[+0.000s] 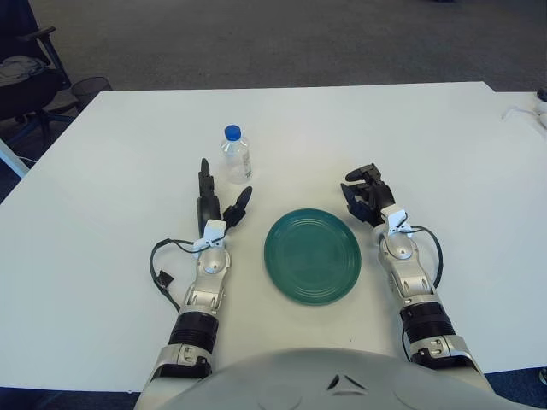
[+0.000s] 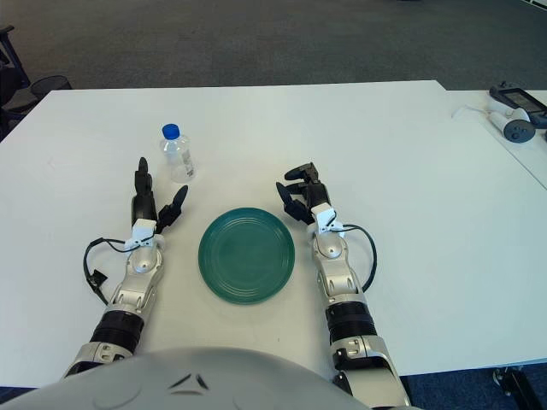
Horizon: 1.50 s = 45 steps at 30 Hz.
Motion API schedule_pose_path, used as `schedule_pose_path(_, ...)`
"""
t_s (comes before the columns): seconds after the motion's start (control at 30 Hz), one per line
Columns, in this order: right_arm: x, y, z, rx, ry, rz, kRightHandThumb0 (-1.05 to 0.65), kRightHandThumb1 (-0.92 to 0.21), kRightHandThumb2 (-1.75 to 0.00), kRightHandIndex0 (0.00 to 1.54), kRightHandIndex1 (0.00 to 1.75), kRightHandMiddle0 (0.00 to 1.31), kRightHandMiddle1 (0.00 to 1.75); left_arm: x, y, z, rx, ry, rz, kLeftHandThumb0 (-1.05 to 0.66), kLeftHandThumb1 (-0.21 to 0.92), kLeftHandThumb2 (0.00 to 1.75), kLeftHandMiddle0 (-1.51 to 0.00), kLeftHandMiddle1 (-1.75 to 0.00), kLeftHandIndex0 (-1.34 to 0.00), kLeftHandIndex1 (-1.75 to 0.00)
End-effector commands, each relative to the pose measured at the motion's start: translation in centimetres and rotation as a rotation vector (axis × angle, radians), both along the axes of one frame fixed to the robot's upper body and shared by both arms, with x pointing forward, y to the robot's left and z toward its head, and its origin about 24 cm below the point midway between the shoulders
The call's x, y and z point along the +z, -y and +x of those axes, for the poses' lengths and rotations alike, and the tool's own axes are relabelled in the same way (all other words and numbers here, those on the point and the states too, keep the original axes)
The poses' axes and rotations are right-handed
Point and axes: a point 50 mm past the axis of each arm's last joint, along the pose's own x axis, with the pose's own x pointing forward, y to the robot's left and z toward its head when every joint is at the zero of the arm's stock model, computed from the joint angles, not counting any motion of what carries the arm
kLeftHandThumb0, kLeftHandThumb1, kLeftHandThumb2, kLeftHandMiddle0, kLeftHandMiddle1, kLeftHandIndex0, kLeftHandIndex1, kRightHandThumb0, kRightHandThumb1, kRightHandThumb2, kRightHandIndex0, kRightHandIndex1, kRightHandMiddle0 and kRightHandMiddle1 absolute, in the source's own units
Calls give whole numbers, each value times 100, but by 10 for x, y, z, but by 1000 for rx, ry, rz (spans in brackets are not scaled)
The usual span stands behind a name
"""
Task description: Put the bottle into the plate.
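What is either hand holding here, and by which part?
Nothing. The left hand, fingers spread, is short of the bottle; the right hand is beside the plate.
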Motion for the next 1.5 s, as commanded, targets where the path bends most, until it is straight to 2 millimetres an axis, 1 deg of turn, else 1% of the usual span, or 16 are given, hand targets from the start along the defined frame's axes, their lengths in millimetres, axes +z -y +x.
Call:
schedule_pose_path(0.0,-23,-1,-10,21,-126,4,0,-86,-53,42,144,12,174,-17,-9,-3,0,-102,8,-105,92,25,-2,-15,0,0)
schedule_pose_path(0.23,-24,-2,-10,18,-133,8,-1,-86,-53,42,144,12,174,-17,-13,10,16,-113,19,-105,92,23,-6,-17,-6,-4)
schedule_pose_path(0.37,-24,-2,-10,11,-135,7,-1,-86,-53,42,143,13,174,-15,-13,17,38,-104,23,-105,92,24,-7,-21,-1,-30)
schedule_pose_path(0.47,-24,-2,-10,8,-133,0,-1,-86,-53,42,142,13,175,-13,-14,23,55,-99,21,-105,92,25,-8,-26,0,-40)
schedule_pose_path(0.53,-24,-2,-11,7,-133,-5,-1,-86,-52,42,142,13,175,-12,-15,25,65,-98,20,-105,92,24,-5,-36,0,-45)
schedule_pose_path(0.57,-24,-2,-11,7,-132,-7,-1,-86,-52,42,142,13,175,-12,-15,26,69,-98,19,-105,92,24,-3,-42,0,-46)
schedule_pose_path(0.67,-25,-1,-11,7,-131,-14,-1,-86,-52,43,142,13,175,-10,-17,32,100,-98,9,-105,92,23,-1,-50,0,-47)
schedule_pose_path(0.77,-25,-1,-11,9,-130,-14,-1,-86,-52,43,142,13,175,-9,-19,37,132,-97,-4,-105,92,23,0,-55,0,-49)
schedule_pose_path(1.0,-26,-1,-12,16,-123,-5,-1,-86,-52,43,141,14,175,-9,-22,45,185,-103,-20,-104,92,25,0,-63,0,-55)
schedule_pose_path(1.2,-25,0,-13,19,-120,1,-1,-86,-51,43,140,15,175,-9,-21,49,229,-102,-29,-103,92,27,0,-70,0,-62)
schedule_pose_path(1.47,-25,0,-14,17,-125,0,-1,-86,-51,43,141,14,174,-8,-17,51,233,-99,-24,-103,92,29,0,-78,0,-72)
